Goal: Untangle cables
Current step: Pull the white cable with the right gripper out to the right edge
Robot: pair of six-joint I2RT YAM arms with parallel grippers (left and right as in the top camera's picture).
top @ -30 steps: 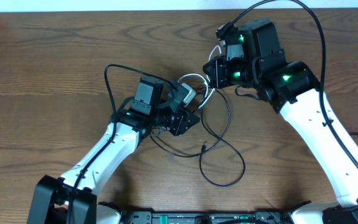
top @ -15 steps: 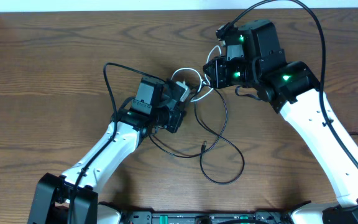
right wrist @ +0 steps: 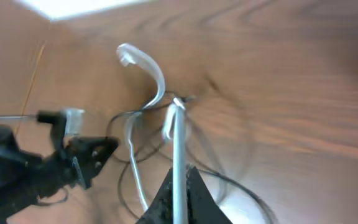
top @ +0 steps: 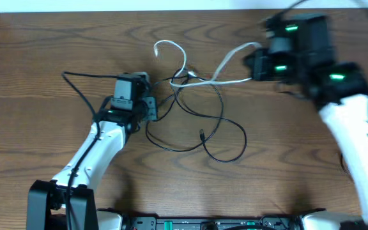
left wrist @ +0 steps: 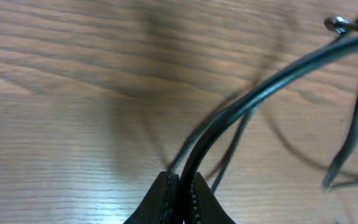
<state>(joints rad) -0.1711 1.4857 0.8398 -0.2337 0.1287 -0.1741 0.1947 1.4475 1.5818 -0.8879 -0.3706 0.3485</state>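
A white cable [top: 225, 61] runs across the middle of the table from a curled end at the back to my right gripper [top: 253, 64]. That gripper is shut on it, seen close in the right wrist view [right wrist: 178, 143]. Thin black cables [top: 219, 124] loop on the wood below and cross the white one near the middle. My left gripper [top: 152, 108] is shut on a black cable, which shows between its jaws in the left wrist view [left wrist: 222, 124]. The two grippers are far apart, with the cables stretched between them.
The thicker black arm cable [top: 82, 86] arcs out left of my left arm. The table's back edge [top: 107, 11] borders a white wall. A black rail [top: 209, 223] runs along the front edge.
My left gripper has pulled left with the black cable and my right gripper has pulled right with the white cable. The bundle has spread out between them.
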